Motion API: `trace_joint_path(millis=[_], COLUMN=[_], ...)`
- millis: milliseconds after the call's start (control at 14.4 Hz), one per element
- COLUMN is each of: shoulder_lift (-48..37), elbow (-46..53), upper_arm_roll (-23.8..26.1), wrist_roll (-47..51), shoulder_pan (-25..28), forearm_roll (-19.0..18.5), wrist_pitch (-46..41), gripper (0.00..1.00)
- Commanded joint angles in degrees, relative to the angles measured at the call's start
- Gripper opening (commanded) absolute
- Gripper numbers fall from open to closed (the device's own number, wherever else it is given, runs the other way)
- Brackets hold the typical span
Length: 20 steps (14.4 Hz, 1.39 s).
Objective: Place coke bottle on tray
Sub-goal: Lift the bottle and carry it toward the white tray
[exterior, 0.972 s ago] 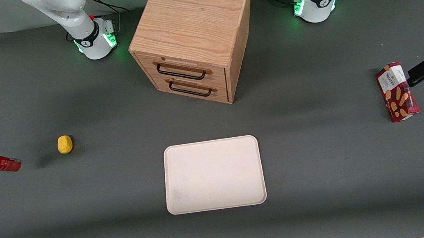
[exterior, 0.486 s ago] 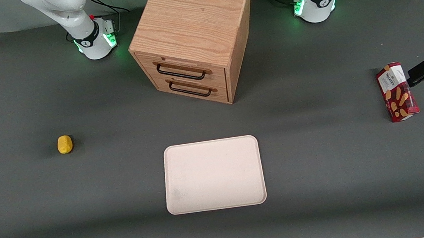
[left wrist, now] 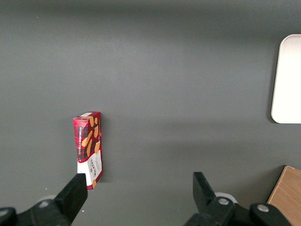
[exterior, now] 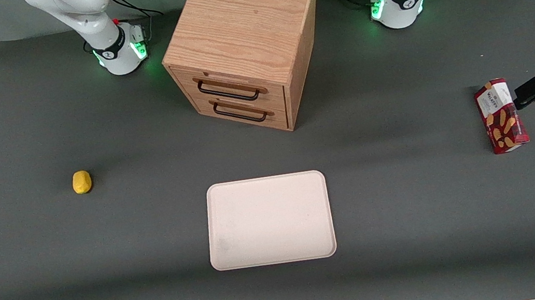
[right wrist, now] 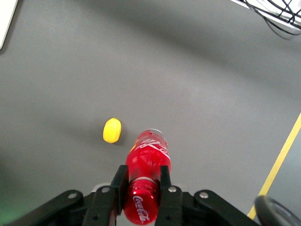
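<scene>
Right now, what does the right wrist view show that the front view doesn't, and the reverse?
Only the right wrist view: the tool, its fingers clamped on the coke bottle near the cap, bottle lifted off the table, and a yellow floor line.
Only the front view: the whole tray with nothing on it, the drawer cabinet, the snack box toward the parked arm's end.
Both: the bottle (only its base end in front view), the small yellow object.

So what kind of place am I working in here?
Likely a robotics lab bench, not a home: a grey mat-covered table, arm bases bolted at its edge, and staged props, namely a drawer unit, tray and snack box. The pincer holds the coke bottle above the table's working-arm end.
</scene>
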Motion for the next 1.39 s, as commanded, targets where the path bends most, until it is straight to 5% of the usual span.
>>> trace_joint_path(millis=[0, 764, 1319], shoulder_lift=[-1.6, -2.2, 7.2], elbow=[0.7, 4.9, 14.1], upper_arm_roll=[-0.6, -3.8, -4.2], wrist_roll=[3.9, 34.5, 61.0], shoulder_pan=[4.2, 29.8, 45.2], forearm_roll=[-1.2, -1.5, -0.5], wrist_pitch=[-1.9, -8.0, -8.4], gripper=[0.00, 0.00, 0.00])
